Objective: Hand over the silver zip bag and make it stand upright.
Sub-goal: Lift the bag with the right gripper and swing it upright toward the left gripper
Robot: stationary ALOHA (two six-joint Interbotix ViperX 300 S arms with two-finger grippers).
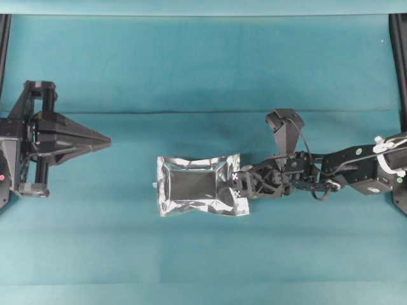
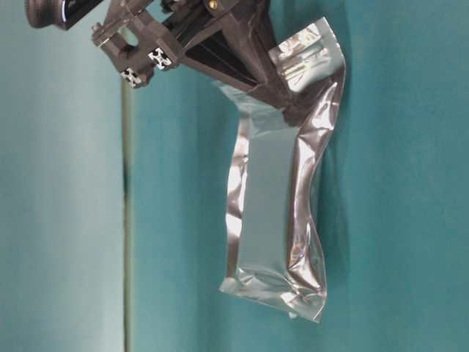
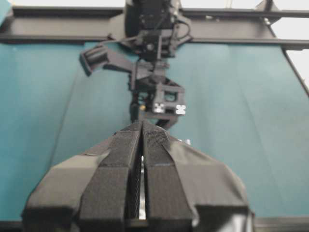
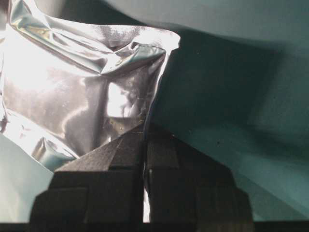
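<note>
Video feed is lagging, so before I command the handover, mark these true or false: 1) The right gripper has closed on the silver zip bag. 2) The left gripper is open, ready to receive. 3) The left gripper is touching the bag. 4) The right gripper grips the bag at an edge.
1) True: the right gripper is shut on the silver zip bag.
2) False: the left gripper is shut, its pads pressed together.
3) False: it sits well apart from the bag, at the left of the overhead view.
4) True: it pinches the bag's edge nearest the right arm.

No readable text, label or number shows on anything here
</note>
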